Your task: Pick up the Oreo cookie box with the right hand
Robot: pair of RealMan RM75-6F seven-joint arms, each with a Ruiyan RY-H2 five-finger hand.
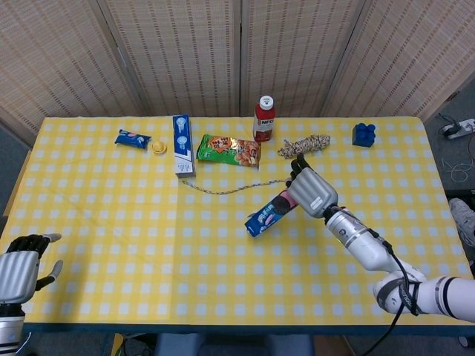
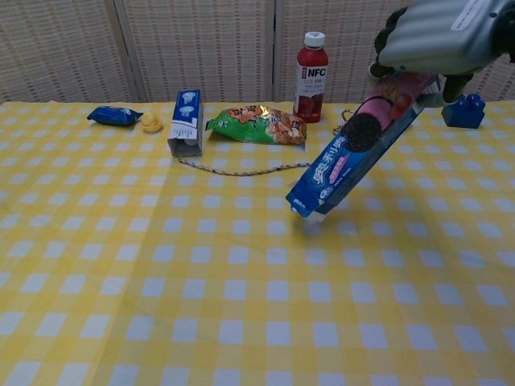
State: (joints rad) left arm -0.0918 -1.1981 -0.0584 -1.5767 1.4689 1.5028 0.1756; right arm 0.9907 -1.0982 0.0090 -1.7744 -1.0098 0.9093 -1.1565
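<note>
One Oreo cookie box (image 2: 354,153) hangs tilted above the table (image 1: 111,222).
Blue and pink, its upper end sits clamped in the right hand's (image 1: 309,190) fingers (image 2: 388,32), lower end slanting down-left clear of the cloth. Left hand (image 1: 18,265) rests with fingers spread, holding nothing.

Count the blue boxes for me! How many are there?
2. The Oreo cookie box hangs tilted in the right hand, off the table. The other blue box lies at the back left, beside the green snack bag. None looks hidden.
</note>
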